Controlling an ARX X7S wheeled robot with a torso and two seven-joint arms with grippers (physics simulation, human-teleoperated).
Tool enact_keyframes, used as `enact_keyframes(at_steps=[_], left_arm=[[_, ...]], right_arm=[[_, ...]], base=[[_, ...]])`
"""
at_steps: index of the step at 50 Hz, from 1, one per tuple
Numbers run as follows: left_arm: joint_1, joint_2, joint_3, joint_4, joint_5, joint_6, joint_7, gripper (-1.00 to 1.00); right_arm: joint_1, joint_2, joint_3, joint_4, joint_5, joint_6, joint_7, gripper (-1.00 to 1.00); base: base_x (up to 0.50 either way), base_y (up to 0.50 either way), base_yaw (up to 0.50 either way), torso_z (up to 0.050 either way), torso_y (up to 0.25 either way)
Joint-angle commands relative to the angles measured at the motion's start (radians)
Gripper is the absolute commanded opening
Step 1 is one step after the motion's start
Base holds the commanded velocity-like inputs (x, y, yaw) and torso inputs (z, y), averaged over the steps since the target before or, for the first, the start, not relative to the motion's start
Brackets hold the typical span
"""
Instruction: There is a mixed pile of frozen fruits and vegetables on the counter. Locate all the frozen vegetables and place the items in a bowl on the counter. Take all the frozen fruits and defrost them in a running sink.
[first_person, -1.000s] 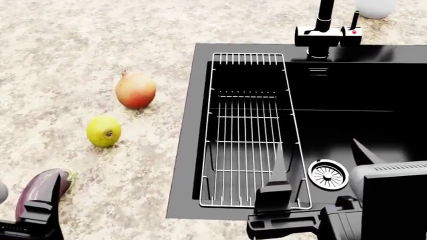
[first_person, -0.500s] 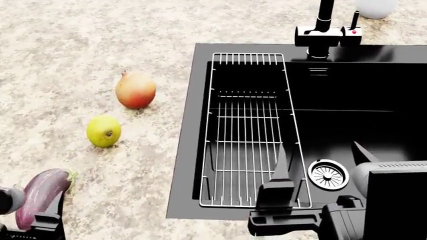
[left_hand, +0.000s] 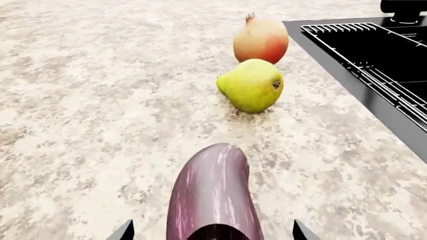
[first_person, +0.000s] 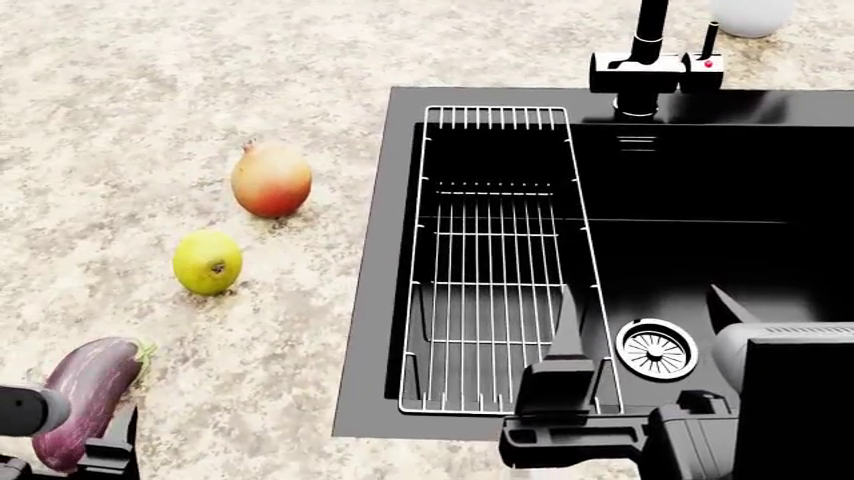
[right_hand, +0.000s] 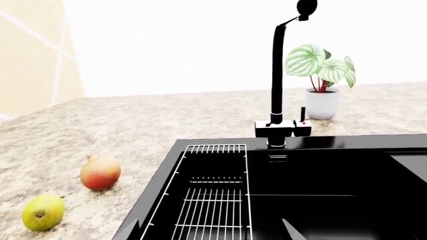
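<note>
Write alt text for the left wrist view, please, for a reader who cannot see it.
A purple eggplant lies on the speckled counter between the open left tool's fingertips. Beyond it sit a yellow pear and a red-and-yellow fruit, beside the black sink.

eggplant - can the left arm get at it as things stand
Probably yes. In the left wrist view the eggplant lies on bare counter straight ahead between the open jaws of the left gripper, with nothing in between; the pear sits well beyond it.
</note>
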Motion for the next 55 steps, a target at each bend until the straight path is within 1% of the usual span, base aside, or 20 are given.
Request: enact_keyframes(at_steps=[1,13,21,23,26,33,37,49,55], left_arm=[[-0.002,0.004,-0.012,0.006,-0.013,0.002,-0.006,-1.0],[-0.011,-0.015,-0.065,0.141,-0.065,-0.038,-0.067,-1.0],[-0.014,-0.039,-0.146,0.266,-0.16,-0.09,-0.12,-1.0],[-0.034,-0.036,-0.148,0.278,-0.174,-0.104,-0.135,-1.0],[-0.036,-0.042,-0.169,0.303,-0.205,-0.118,-0.146,-1.0],[-0.039,-0.052,-0.207,0.339,-0.253,-0.13,-0.163,-1.0],[-0.05,-0.046,-0.195,0.33,-0.247,-0.128,-0.165,-1.0],[-0.054,-0.048,-0.207,0.337,-0.266,-0.127,-0.175,-1.0],[-0.052,-0.05,-0.21,0.347,-0.281,-0.13,-0.18,-1.0]], right_arm=[[-0.001,0.001,0.001,0.002,0.001,-0.006,0.0,1.0],[-0.002,0.0,-0.01,0.004,-0.017,-0.013,-0.006,1.0],[-0.005,0.001,-0.016,0.001,-0.029,-0.023,-0.018,1.0],[-0.02,0.003,-0.014,-0.01,-0.044,-0.042,-0.041,1.0],[-0.019,0.006,-0.015,-0.012,-0.051,-0.039,-0.033,1.0],[-0.018,0.001,-0.033,-0.009,-0.067,-0.043,-0.045,1.0],[-0.02,0.004,-0.037,-0.009,-0.074,-0.046,-0.05,1.0],[-0.019,0.013,-0.028,-0.013,-0.071,-0.05,-0.042,1.0],[-0.021,0.013,-0.025,-0.014,-0.069,-0.054,-0.039,1.0]], base=[[0.0,0.0,0.0,0.0,0.0],[0.0,0.0,0.0,0.0,0.0],[0.0,0.0,0.0,0.0,0.0],[0.0,0.0,0.0,0.0,0.0],[0.0,0.0,0.0,0.0,0.0],[0.0,0.0,0.0,0.0,0.0],[0.0,0.0,0.0,0.0,0.0],[0.0,0.0,0.0,0.0,0.0],[0.0,-0.5,0.0,0.0,0.0]])
